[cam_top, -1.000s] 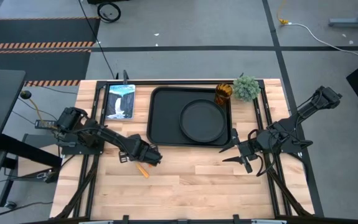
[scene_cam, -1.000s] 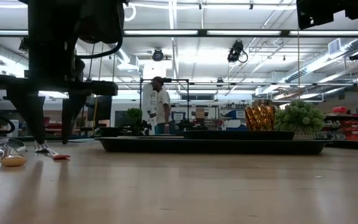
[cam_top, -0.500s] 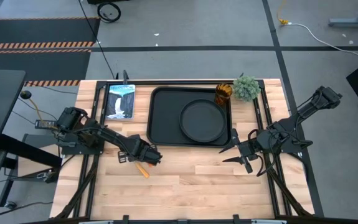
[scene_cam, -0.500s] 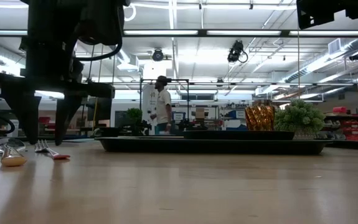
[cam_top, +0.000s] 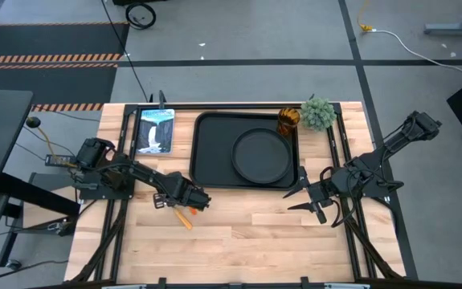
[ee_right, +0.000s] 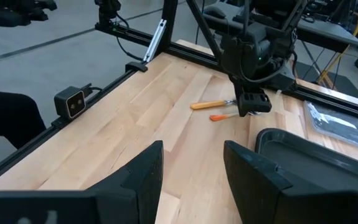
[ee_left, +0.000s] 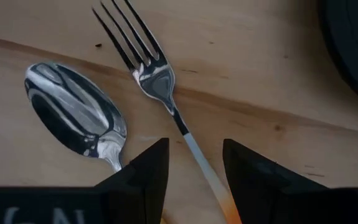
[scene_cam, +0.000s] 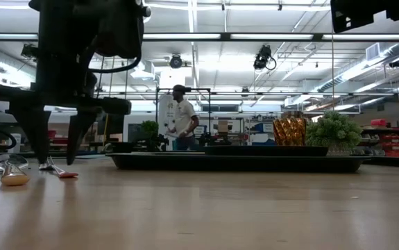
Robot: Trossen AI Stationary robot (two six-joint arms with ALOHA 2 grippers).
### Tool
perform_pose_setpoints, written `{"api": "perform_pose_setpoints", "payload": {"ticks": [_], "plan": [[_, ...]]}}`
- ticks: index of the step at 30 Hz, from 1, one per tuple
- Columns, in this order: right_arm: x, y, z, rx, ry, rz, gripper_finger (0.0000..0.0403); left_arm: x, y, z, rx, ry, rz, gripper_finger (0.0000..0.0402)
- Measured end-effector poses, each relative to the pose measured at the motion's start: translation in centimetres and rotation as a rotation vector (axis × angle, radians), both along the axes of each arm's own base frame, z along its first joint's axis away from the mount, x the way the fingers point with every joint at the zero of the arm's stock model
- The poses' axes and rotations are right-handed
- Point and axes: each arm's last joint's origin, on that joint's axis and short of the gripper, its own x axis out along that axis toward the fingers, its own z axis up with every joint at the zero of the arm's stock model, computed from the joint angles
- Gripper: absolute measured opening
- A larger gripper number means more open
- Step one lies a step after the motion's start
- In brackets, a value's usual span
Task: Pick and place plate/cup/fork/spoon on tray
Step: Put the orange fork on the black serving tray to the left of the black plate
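The left gripper [ee_left: 194, 168] is down low over the fork [ee_left: 160, 93] with its two fingers parted; the fork's thin stem runs into the gap between them, the tines pointing away from the wrist, and neither finger touches the metal. The spoon [ee_left: 76, 115] lies just beside the fork, its bowl a little to one side of one finger. Both pieces rest flat on the wooden table [cam_top: 255, 241], near the tray's left front corner, their orange handles showing from above (the gripper covers most of them there).

The right gripper [cam_top: 301, 191] hangs off the tray's right side, fingers spread and holding nothing.

The tray [cam_top: 210, 152] sits in the middle of the table toward the back. One plate [cam_top: 261, 156] lies inside it on the right half. One cup [cam_top: 288, 120] stands at the tray's back right corner; whether inside the rim or just outside, cannot be told. Count: one fork, one spoon, one plate, one cup, one tray
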Motion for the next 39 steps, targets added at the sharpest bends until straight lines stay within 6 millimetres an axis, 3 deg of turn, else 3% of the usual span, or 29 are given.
{"api": "perform_pose_setpoints", "payload": {"ticks": [11,39], "plan": [[0.0,0.1,0.1,0.01,-0.003,0.018,0.0175,-0.5,0.5,-1.4,-0.012,-0.034,0.011,0.0156],[-0.1,0.2,0.0,0.04,0.017,0.07,0.0175,-0.2,0.3,-1.5,-0.01,-0.04,-0.237,0.0059]]}}
